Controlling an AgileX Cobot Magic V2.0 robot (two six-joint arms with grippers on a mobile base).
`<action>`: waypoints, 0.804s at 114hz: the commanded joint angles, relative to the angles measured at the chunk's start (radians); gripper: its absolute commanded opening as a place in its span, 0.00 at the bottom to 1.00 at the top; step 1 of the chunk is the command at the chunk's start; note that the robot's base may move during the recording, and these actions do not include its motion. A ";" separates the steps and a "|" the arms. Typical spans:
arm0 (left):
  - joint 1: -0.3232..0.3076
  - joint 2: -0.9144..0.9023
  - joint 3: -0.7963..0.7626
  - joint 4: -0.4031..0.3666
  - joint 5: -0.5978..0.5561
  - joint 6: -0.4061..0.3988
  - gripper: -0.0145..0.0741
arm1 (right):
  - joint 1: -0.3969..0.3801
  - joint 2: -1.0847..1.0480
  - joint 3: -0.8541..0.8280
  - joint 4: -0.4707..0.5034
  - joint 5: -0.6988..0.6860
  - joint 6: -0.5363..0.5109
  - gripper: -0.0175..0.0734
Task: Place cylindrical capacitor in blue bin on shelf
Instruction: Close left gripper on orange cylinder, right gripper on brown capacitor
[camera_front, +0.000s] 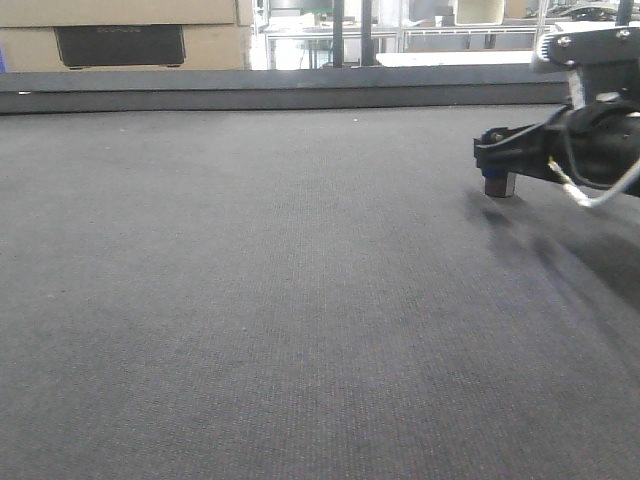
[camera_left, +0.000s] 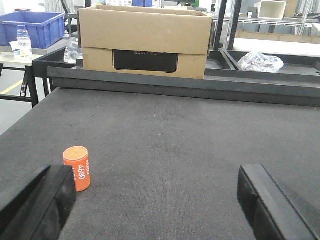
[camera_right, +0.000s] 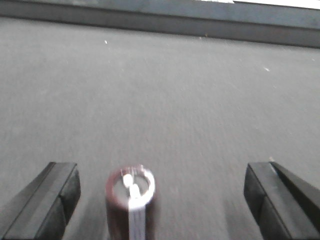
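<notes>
The cylindrical capacitor (camera_right: 131, 200) stands upright on the dark grey felt table (camera_right: 165, 90). It has a maroon sleeve, a light stripe and a silvery top, and the picture of it is blurred. My right gripper (camera_right: 162, 200) is open around it, with the capacitor much nearer the left finger (camera_right: 55, 197) and touching neither. In the front view the capacitor (camera_front: 499, 184) shows just under the right gripper (camera_front: 500, 160) at the right edge. My left gripper (camera_left: 157, 205) is open, holding nothing. The shelf and its blue bin are partly in view.
An orange cylinder marked 4680 (camera_left: 77, 168) stands beside my left gripper's left finger (camera_left: 45, 200). A cardboard box (camera_left: 145, 40) sits past the table's raised far rim (camera_left: 190, 85). A blue crate (camera_left: 32, 27) with a bottle (camera_left: 23, 42) sits on a side table at far left.
</notes>
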 joint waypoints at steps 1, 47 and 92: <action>-0.005 0.003 -0.009 0.003 -0.009 0.001 0.79 | -0.001 0.028 -0.041 -0.011 0.017 0.012 0.82; -0.005 0.003 -0.009 0.003 -0.007 0.001 0.79 | -0.001 0.134 -0.137 -0.011 0.066 0.031 0.74; -0.005 0.003 -0.009 -0.011 -0.007 0.001 0.79 | -0.001 0.126 -0.146 -0.011 0.110 0.031 0.01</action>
